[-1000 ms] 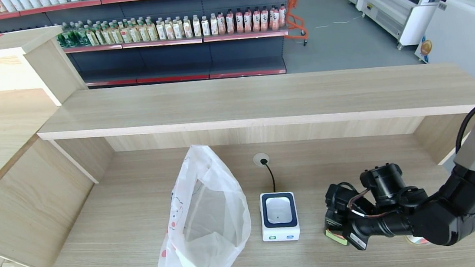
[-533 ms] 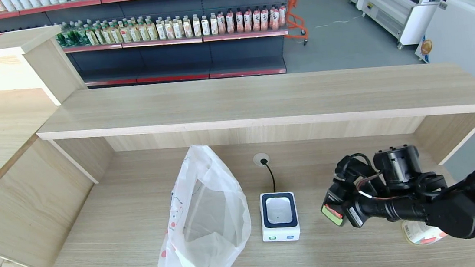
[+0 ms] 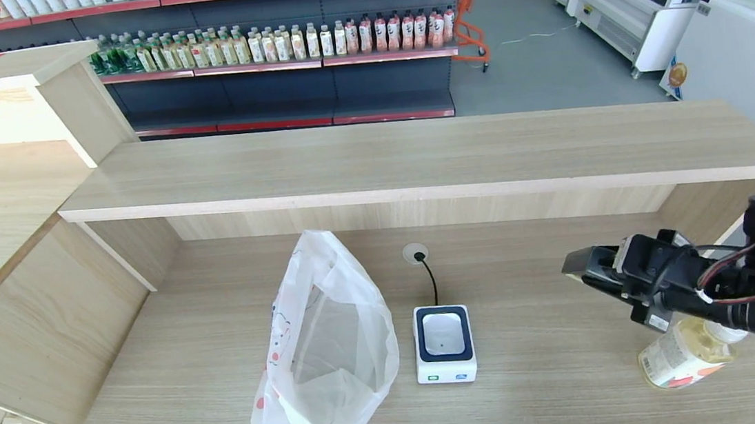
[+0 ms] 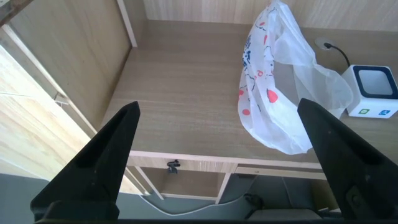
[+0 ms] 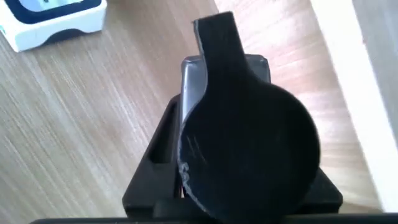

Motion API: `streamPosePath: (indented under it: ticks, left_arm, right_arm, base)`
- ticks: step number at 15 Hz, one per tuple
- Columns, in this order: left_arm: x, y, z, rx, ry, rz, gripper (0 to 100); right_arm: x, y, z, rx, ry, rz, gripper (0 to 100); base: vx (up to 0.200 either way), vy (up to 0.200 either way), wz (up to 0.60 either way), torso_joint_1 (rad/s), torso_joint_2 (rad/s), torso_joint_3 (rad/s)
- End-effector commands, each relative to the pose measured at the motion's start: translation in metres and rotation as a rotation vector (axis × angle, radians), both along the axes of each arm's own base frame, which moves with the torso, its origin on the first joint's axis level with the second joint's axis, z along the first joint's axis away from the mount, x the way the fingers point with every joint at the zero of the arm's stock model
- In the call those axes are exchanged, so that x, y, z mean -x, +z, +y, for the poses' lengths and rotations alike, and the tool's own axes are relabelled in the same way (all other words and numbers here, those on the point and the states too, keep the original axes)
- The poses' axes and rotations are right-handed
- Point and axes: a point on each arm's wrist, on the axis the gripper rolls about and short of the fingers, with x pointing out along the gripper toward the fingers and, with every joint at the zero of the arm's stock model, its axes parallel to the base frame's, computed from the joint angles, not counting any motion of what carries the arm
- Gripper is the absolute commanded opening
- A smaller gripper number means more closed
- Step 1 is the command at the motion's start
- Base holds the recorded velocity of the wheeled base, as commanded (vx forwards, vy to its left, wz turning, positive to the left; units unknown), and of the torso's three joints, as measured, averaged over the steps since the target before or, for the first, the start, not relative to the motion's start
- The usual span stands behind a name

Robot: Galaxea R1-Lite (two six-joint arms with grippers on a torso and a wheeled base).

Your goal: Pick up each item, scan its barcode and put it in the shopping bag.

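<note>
A white plastic shopping bag (image 3: pixel 325 348) stands open on the wooden counter, and also shows as the bag (image 4: pixel 273 93) in the left wrist view. Right of it sits the white scanner (image 3: pixel 443 343) with a dark-framed window, seen again as the scanner (image 4: pixel 373 90). My right gripper (image 3: pixel 580 267) hangs above the counter's right part, well right of the scanner, shut on a small flat item (image 5: pixel 189 81) whose face is hidden. A pale drink bottle (image 3: pixel 682 352) stands on the counter under that arm. My left gripper (image 4: pixel 217 168) is open, holding nothing, above the counter's front left edge.
The scanner's black cable (image 3: pixel 429 276) runs to a hole in the counter (image 3: pixel 415 253). A raised shelf (image 3: pixel 414 160) spans the back, with side walls (image 3: pixel 49 327) on the left. The bottle stands close to the counter's front right edge.
My right arm rose and swung right and back, away from the scanner, carrying its item. The bottle under it has come into fuller view.
</note>
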Motion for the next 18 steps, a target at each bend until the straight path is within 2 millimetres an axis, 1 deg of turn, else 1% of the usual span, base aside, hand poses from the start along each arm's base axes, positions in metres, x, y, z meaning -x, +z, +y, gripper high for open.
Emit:
streamPosePath:
  ticks: [1,2,3,5,6,7,9,10,12,15,17,18]
  left_arm:
    - [0.000,0.000,0.000,0.001,-0.001,-0.001,100]
    - [0.000,0.000,0.000,0.001,-0.001,-0.001,100]
    - [0.000,0.000,0.000,0.001,-0.001,-0.001,100]
    - [0.000,0.000,0.000,0.001,-0.001,-0.001,100]
    - [0.000,0.000,0.000,0.001,-0.001,-0.001,100]
    - [0.000,0.000,0.000,0.001,0.001,-0.001,100]
    - [0.000,0.000,0.000,0.001,-0.001,-0.001,100]
    - [0.000,0.000,0.000,0.001,-0.001,-0.001,100]
    - [0.000,0.000,0.000,0.001,-0.001,-0.001,100]
    - [0.000,0.000,0.000,0.001,-0.001,-0.001,100]
    - [0.000,0.000,0.000,0.001,-0.001,-0.001,100]
    - [0.000,0.000,0.000,0.001,-0.001,-0.001,100]
  right_arm:
    - [0.008,0.014,-0.024,0.158,0.189,-0.187,0]
    - [0.010,0.012,-0.025,0.244,0.364,-0.285,0]
    - [0.012,0.006,-0.022,0.324,0.523,-0.359,0]
    - [0.021,-0.012,-0.008,0.569,0.829,-0.568,0]
    - [0.026,-0.018,-0.003,0.612,0.897,-0.588,0]
    - [0.029,-0.023,0.007,0.651,0.975,-0.634,0]
    - [0.032,-0.023,0.033,0.698,1.108,-0.779,0]
    - [0.037,-0.022,0.053,0.696,1.196,-0.867,0]
    - [0.044,-0.022,0.068,0.696,1.270,-0.946,0]
    - [0.048,-0.021,0.075,0.674,1.316,-1.017,0]
    - [0.051,-0.019,0.085,0.635,1.362,-1.061,0]
    - [0.052,-0.019,0.085,0.634,1.363,-1.069,0]
  base:
    - [0.000,0.000,0.00,0.000,0.00,0.000]
    - [0.000,0.000,0.00,0.000,0.00,0.000]
    - [0.000,0.000,0.00,0.000,0.00,0.000]
    - [0.000,0.000,0.00,0.000,0.00,0.000]
    - [0.000,0.000,0.00,0.000,0.00,0.000]
    - [0.000,0.000,0.00,0.000,0.00,0.000]
    - [0.000,0.000,0.00,0.000,0.00,0.000]
    - [0.000,0.000,0.00,0.000,0.00,0.000]
    - [0.000,0.000,0.00,0.000,0.00,0.000]
    - [0.000,0.000,0.00,0.000,0.00,0.000]
    - [0.000,0.000,0.00,0.000,0.00,0.000]
    - [0.000,0.000,0.00,0.000,0.00,0.000]
